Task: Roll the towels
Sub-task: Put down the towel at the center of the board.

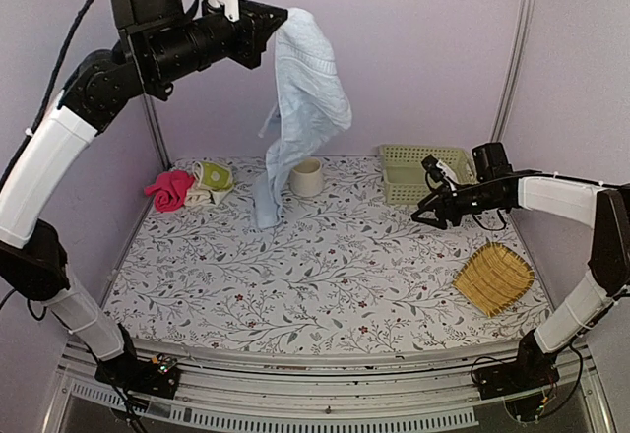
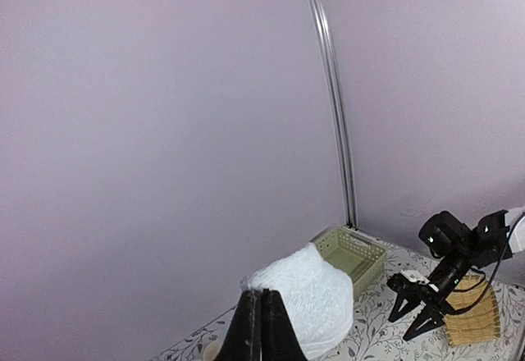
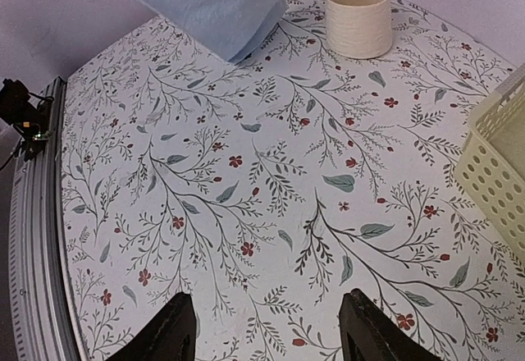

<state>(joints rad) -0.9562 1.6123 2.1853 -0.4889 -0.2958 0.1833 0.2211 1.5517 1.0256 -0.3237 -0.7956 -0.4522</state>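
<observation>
High at the back left, my left gripper (image 1: 283, 28) is shut on the top of the long pale blue towel (image 1: 307, 89). The towel hangs down in folds, and its lower end reaches the table beside a cream cup (image 1: 306, 177). The left wrist view shows the closed jaws (image 2: 261, 297) with the towel (image 2: 312, 295) bunched just beyond them. A small yellow-green and cream towel (image 1: 213, 178) lies crumpled at the back left. Over the right side of the table my right gripper (image 1: 426, 216) stands open and empty. Under its spread jaws (image 3: 268, 297) lies only flowered tablecloth, with the blue towel (image 3: 205, 0) far ahead.
A red cloth (image 1: 170, 189) lies next to the small towel. A pale green perforated basket (image 1: 423, 172) stands at the back right, just behind the right gripper. A yellow woven bamboo tray (image 1: 493, 278) lies near the right front edge. The cup (image 3: 358, 18) stands upright.
</observation>
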